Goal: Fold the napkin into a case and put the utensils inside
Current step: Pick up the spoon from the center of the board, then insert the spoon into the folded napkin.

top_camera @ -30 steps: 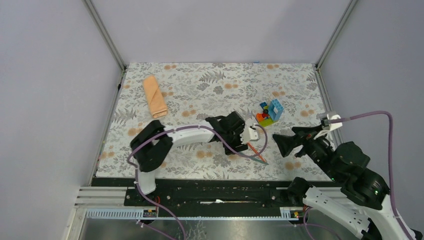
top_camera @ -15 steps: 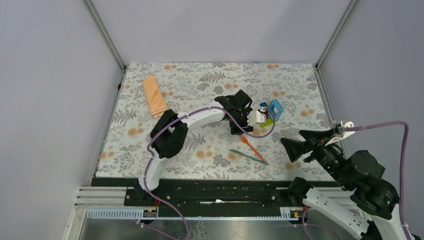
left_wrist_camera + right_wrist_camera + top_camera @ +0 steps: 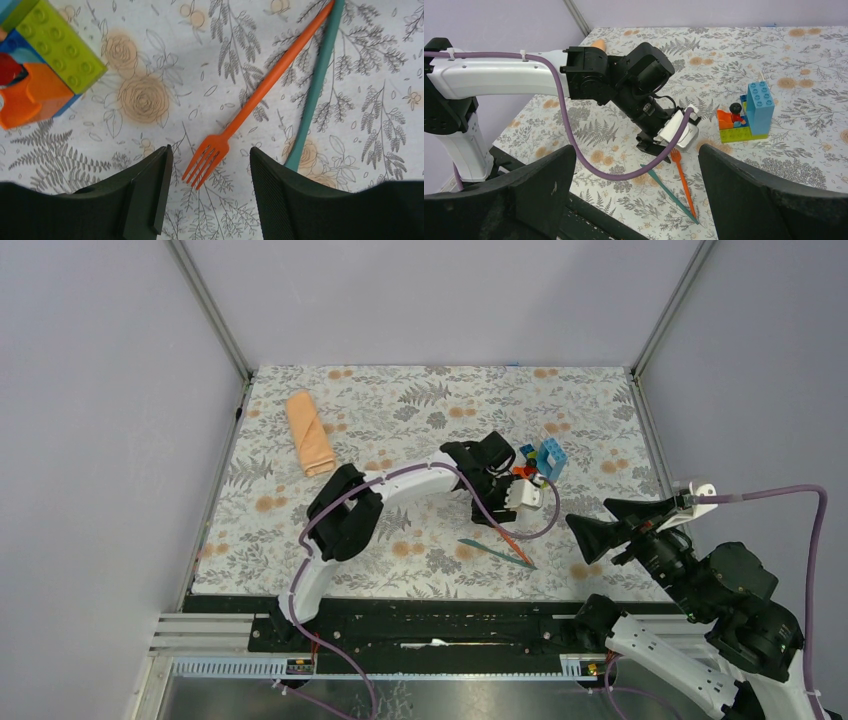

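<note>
Lying rolled far left, the napkin (image 3: 310,432) seems folded, while fork (image 3: 272,75) and teal utensil (image 3: 315,90) are left unloaded near the front, tines bracketed by the open left gripper (image 3: 210,190), right gripper (image 3: 585,538) spread empty.

Bright even light, soft faint shadows, sharp focus

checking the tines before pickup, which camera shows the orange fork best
Left wrist: the orange fork lies close up across the frame, with each tine clear. Right wrist shows it small and at a slant. Top external shows only a thin orange line.
</note>
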Motion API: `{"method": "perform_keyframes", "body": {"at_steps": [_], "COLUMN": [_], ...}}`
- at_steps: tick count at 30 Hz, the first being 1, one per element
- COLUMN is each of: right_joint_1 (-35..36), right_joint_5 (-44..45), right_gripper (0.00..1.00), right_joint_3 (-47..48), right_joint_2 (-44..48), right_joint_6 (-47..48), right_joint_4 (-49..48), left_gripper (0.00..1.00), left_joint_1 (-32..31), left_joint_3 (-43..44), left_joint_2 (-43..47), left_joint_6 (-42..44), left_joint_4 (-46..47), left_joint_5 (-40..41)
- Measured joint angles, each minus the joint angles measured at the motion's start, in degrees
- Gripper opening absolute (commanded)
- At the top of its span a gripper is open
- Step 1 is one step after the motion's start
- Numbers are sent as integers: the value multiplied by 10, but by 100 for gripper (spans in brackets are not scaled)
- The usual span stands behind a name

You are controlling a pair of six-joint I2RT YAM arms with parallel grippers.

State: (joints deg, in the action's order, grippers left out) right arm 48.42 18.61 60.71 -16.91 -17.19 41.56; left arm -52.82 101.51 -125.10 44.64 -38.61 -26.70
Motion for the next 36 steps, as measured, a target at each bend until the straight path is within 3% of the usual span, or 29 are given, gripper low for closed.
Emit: {"method": "perform_keyframes", "body": {"at_steps": [16,18,21,23,31,36], "right_joint_1": [0,0,0,0,0,0], "right_joint_5": [3,3,3,3,3,3], "right_gripper": [100,100,100,100,100,100], "right_joint_3": [2,2,2,2,2,2], "right_joint_2": [0,0,0,0,0,0], "right_joint_6": [1,0,0,0,0,0], "right_joint_4": [0,0,0,0,0,0], "left_gripper": [48,43,20,17,2,0], "left_joint_1": [-22,-22,-22,-22,-18,8], "left_joint_3": [21,21,21,18,-134,-262], "left_joint_2": [-52,-53,-54,-54,30,109], "left_joint_6": [43,47,46,43,-18,-144], "left_joint_4": [-28,-26,-23,-13,122,207], "left_joint_5": [-43,-44,-41,-35,10,84]}}
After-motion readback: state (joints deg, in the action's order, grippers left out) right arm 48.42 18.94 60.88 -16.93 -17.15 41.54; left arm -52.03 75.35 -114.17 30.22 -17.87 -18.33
